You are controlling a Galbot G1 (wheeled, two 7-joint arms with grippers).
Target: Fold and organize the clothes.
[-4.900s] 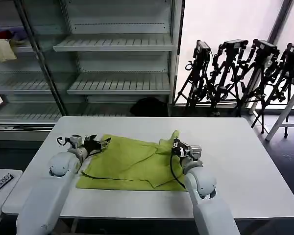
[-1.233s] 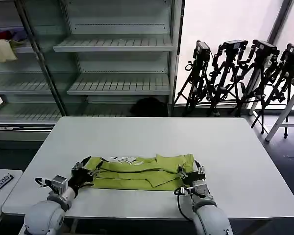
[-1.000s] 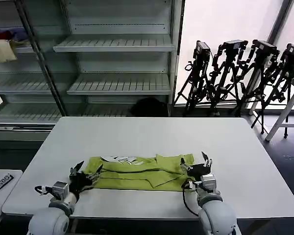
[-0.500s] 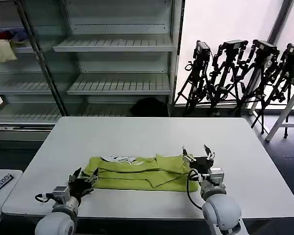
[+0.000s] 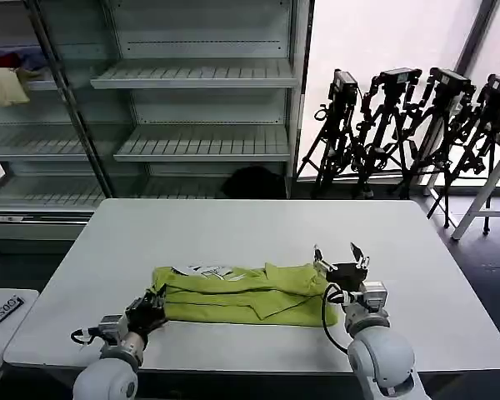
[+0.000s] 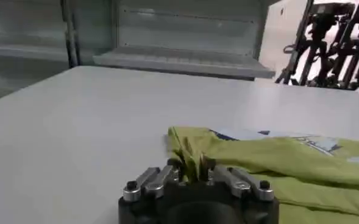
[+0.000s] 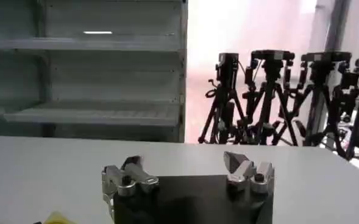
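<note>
Head view, lower middle: the T-shirt [image 5: 237,293] lies folded into a long band on the table [image 5: 258,225]. Left gripper [image 5: 150,310] pinches the band's left end — fingers clenched on cloth. Right gripper [image 5: 340,260] hangs released, clear of the right end. Next, probably, it must regrasp for the crosswise fold.

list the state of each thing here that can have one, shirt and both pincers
T-shirt: folded into a long flat band on the table, pale print facing up near its far edge.
Left pincer: shut on the T-shirt's left end, low at the table surface.
Right pincer: open, raised just past the T-shirt's right end, holding nothing.
</note>
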